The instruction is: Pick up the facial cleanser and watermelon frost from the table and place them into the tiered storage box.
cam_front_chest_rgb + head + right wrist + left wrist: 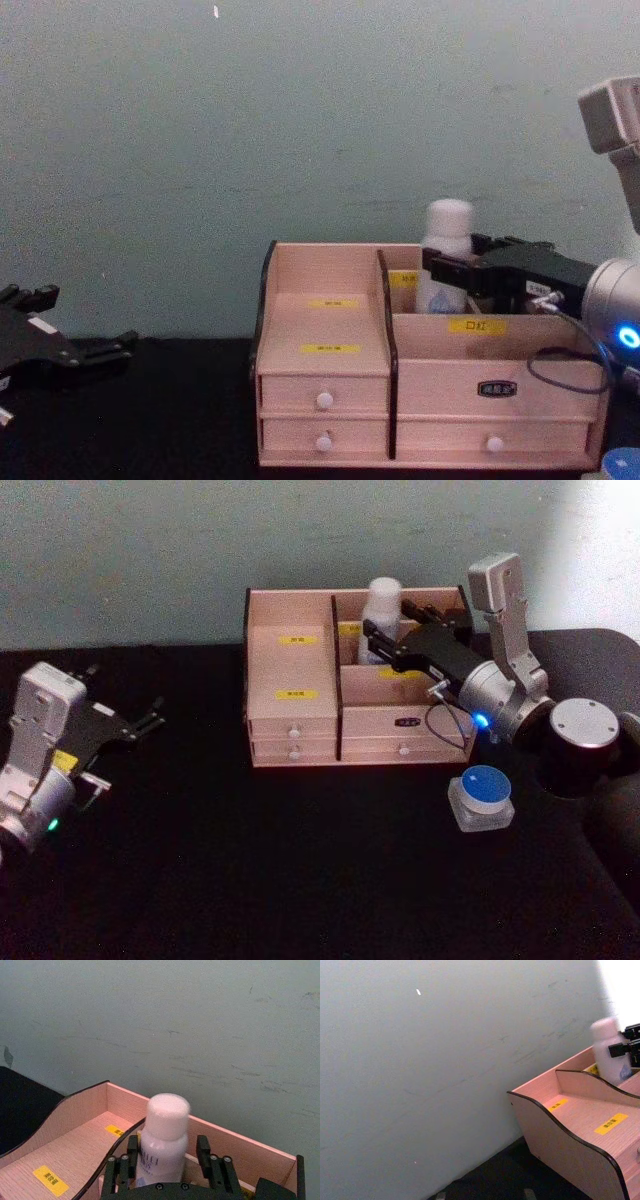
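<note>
At 9 o'clock above the black counter (300,880), the left gripper (150,713) hovers well apart from the work, its fingers apart and holding nothing. At centre stands the tiered storage box (290,605), and the facial cleanser (383,602) is upright in its rear compartment, right of the middle divider, cap up and long axis vertical. The right gripper (167,1155) reaches in from 3 o'clock and straddles the bottle. The wrist view shows its fingers (202,1150) spread, with a sliver of space beside the bottle on one side, so the cleanser looks set down rather than clamped. At 5 o'clock from that gripper, the watermelon frost (482,795) sits on the counter just off the box's front right corner, almost beneath the right forearm, blue lid up. It is squat, so its short axis is vertical. The right arm is plainly the nearer of the two, with the left gripper a full box-width and more away. The coming move likely turns on lifting clear of the compartment wall without tipping the bottle, then swinging back and down toward the jar.
</note>
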`<state>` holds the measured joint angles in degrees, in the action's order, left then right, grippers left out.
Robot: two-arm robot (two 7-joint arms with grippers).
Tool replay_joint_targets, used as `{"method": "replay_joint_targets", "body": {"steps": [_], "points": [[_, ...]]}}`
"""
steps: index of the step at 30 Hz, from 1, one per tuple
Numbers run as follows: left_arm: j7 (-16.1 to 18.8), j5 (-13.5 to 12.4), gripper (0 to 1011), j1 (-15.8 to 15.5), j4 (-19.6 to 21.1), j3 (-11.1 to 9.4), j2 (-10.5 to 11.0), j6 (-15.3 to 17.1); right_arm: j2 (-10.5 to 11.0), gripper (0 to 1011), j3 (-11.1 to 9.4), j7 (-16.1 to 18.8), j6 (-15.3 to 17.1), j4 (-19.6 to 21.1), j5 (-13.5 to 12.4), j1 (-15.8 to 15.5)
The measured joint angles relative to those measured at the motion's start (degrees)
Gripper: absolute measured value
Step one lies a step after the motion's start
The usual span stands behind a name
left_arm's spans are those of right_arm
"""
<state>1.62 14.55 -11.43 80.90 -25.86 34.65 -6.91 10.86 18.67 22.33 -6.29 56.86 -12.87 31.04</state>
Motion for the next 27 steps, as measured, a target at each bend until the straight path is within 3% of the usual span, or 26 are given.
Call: {"method": "replay_joint_targets", "body": {"steps": [5, 11, 20, 27], "points": [[0.0, 0.0, 1001, 0.0, 0.0, 0.0, 0.0, 0.0, 0.0, 870, 0.0, 0.0, 0.0, 0.0, 0.0, 0.0], [0.0, 0.0, 1001, 0.0, 0.0, 0.0, 0.0, 0.0, 0.0, 997, 0.0, 0.0, 0.0, 0.1, 0.0, 0.0], [0.0, 0.0, 1001, 0.0, 0.0, 0.0, 0.0, 0.0, 0.0, 1000, 0.0, 0.0, 0.0, 0.1, -0.1, 0.0], [0.0, 0.0, 1001, 0.0, 0.0, 0.0, 0.0, 0.0, 1.6, 1000, -0.4, 0.4, 0.1, 5.9, -0.2, -3.0]]}}
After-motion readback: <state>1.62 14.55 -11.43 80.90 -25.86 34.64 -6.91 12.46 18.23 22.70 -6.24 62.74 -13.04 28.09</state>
